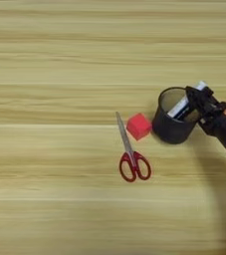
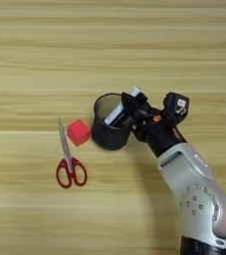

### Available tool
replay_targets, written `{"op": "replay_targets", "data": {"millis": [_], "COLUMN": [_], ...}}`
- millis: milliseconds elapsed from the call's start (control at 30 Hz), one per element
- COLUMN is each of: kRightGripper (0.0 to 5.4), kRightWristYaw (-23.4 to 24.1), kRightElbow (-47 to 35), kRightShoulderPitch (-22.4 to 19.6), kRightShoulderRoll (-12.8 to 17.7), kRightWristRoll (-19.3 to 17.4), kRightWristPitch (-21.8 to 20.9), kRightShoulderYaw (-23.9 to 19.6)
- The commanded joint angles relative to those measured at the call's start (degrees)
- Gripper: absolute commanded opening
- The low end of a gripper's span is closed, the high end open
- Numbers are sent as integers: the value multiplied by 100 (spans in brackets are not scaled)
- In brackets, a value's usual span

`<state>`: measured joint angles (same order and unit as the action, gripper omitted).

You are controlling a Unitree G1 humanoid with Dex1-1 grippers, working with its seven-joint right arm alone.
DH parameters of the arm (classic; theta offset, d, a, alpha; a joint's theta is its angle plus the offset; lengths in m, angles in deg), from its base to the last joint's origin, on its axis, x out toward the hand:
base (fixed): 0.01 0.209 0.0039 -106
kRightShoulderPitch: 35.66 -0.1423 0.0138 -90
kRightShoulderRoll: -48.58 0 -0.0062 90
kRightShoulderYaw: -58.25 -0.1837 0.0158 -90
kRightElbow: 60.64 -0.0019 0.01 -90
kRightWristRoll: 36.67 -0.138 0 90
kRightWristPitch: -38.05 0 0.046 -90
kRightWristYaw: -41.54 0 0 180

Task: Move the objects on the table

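Note:
The black mesh pen cup (image 1: 168,130) stands upright at the middle right of the table (image 1: 59,60). A thin white strip (image 1: 178,107) slants down into the cup's mouth, and its upper end pokes out past the right rim. My right gripper (image 2: 133,105) reaches in from the lower right and is shut on the white strip (image 2: 116,115) just above the rim of the cup (image 2: 106,138). The strip's lower end is hidden inside the cup.
A red cube (image 1: 139,126) sits just left of the cup, almost touching it. Red-handled scissors (image 1: 130,152) lie left of the cube, blades pointing away from me. My silver forearm (image 2: 194,184) crosses the lower right.

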<state>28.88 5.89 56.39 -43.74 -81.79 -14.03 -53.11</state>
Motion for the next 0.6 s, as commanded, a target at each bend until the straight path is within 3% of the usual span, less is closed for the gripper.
{"op": "replay_targets", "data": {"millis": [33,600], "kRightGripper": [131,131], "kRightWristYaw": [93,145], "kRightElbow": [-514,-1023], "kRightShoulderPitch": [-23,709], "kRightShoulderRoll": [117,51], "kRightWristRoll": [-111,-203], "kRightWristPitch": [-96,-33], "kRightShoulderYaw": [-87,-19]}}
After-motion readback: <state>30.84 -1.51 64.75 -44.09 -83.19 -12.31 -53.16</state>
